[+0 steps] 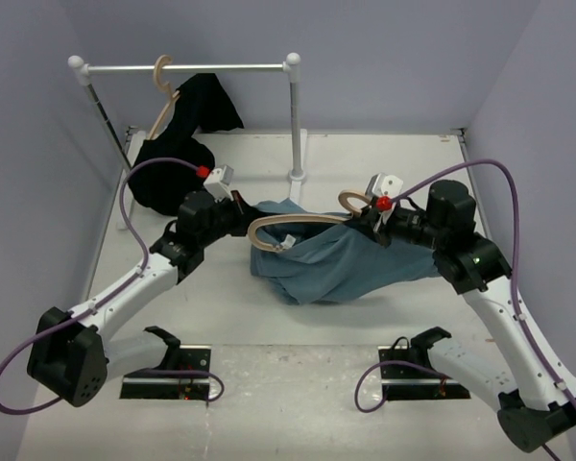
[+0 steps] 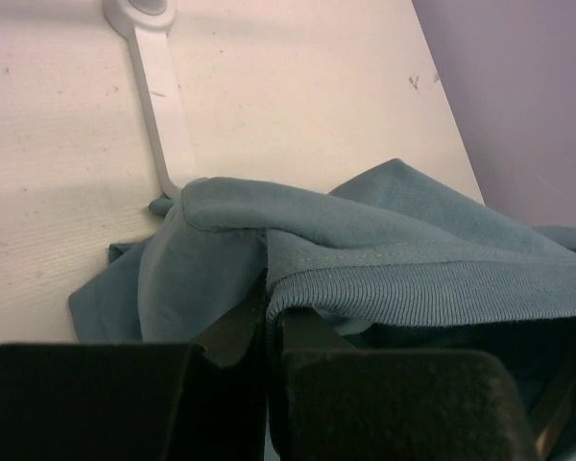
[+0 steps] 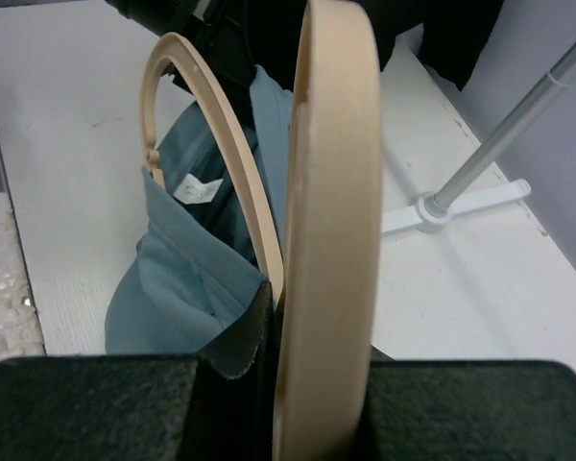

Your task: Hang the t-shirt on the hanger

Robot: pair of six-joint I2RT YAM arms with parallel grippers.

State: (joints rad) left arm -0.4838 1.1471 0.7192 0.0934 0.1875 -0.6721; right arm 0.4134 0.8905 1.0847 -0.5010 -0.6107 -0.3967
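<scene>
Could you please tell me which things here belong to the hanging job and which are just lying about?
In the job: the t-shirt, the hanger, the left gripper shut on the t-shirt, the right gripper shut on the hanger.
Lying about: the black garment, the second hanger, the clothes rail.

The t-shirt (image 1: 346,269) is a plain dusty slate-blue, with a small white label (image 3: 199,190) inside. The hanger (image 1: 298,220) is pale tan wood, and so is the second hanger (image 1: 160,77) on the white rail (image 1: 187,68). The garment (image 1: 197,110) on that one is black. The desk (image 1: 240,317) is white, the cables (image 1: 125,192) purple, the walls (image 1: 384,58) pale lilac.
</scene>
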